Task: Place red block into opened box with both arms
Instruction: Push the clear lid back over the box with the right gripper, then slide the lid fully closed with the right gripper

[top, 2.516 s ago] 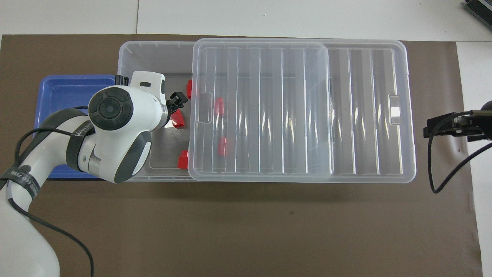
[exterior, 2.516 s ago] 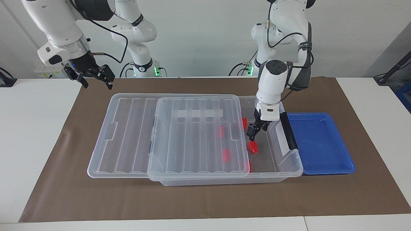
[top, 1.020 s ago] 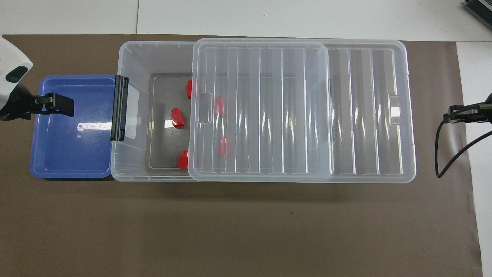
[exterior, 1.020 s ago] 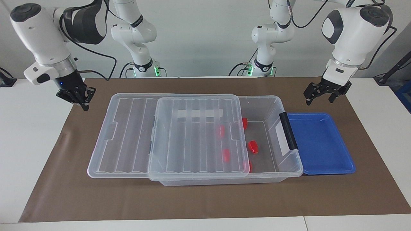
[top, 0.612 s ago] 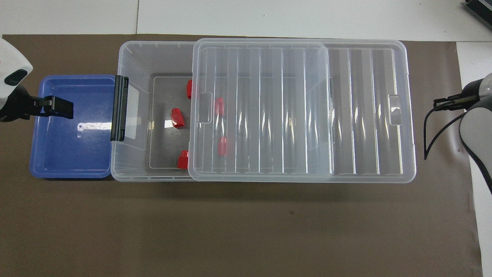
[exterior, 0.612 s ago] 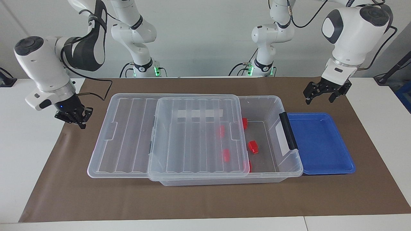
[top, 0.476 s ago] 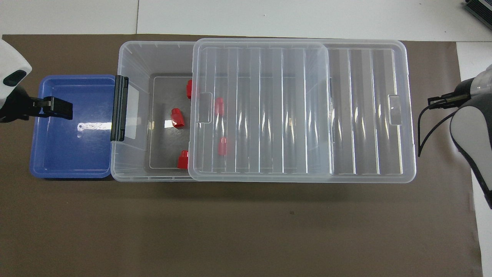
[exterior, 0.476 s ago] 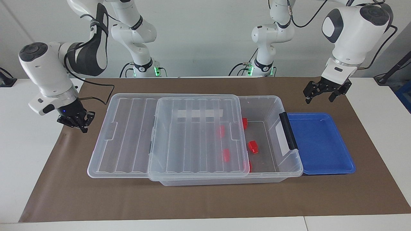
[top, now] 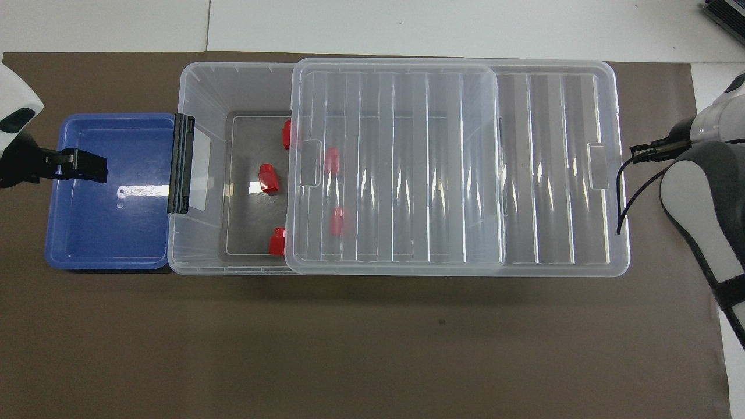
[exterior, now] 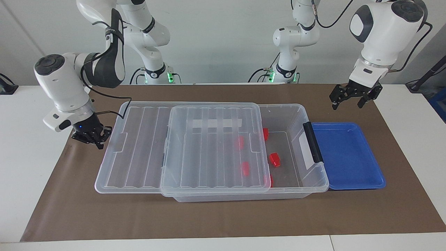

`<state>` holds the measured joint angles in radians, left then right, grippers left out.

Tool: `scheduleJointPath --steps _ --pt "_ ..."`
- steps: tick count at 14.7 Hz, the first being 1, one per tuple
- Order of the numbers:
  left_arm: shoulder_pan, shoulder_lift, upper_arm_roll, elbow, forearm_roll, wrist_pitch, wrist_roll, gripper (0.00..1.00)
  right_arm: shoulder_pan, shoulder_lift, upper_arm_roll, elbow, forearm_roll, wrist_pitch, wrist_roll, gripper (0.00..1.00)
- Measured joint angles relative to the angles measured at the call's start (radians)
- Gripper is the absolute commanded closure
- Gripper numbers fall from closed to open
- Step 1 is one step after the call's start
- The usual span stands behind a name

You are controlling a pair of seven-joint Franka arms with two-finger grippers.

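Note:
The clear box (exterior: 300,112) (top: 198,87) lies along the mat, its ribbed lid (exterior: 139,146) (top: 553,174) slid toward the right arm's end, so the end by the black handle (exterior: 312,141) is uncovered. Several red blocks lie inside. Three red blocks sit in the uncovered part, and others show through the lid. My right gripper (exterior: 91,136) is shut and low, just off the lid's overhanging end. My left gripper (exterior: 348,99) (top: 75,164) hangs open and empty over the blue tray's edge.
A shallow blue tray (exterior: 348,157) (top: 110,233) with nothing in it butts against the box's handle end. A brown mat (exterior: 223,216) covers the table under everything. The right arm's body (top: 698,198) hangs over the mat past the lid's end.
The left gripper has drawn back above the tray's edge. The right gripper, shut, has come down and in toward the lid's end.

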<state>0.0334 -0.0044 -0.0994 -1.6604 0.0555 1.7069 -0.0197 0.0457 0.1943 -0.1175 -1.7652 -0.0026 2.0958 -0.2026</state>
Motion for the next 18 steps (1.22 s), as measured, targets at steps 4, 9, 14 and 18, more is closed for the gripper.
scheduleJointPath --steps 4,9,14,18 --pt "0.000 -0.006 0.004 0.018 0.000 -0.073 0.001 0.00 0.025 0.005 0.000 -0.003 0.000 0.016 0.043 1.00" --pt "0.000 -0.010 0.004 0.116 -0.030 -0.214 0.002 0.00 0.090 0.009 0.001 -0.005 0.000 0.027 0.129 1.00" --pt "0.000 -0.008 0.004 0.127 -0.036 -0.229 0.002 0.00 0.131 0.010 0.002 -0.006 0.002 0.028 0.159 1.00" --pt "0.000 -0.008 0.004 0.127 -0.037 -0.234 0.002 0.00 0.163 0.010 0.002 -0.007 0.018 0.029 0.164 1.00"
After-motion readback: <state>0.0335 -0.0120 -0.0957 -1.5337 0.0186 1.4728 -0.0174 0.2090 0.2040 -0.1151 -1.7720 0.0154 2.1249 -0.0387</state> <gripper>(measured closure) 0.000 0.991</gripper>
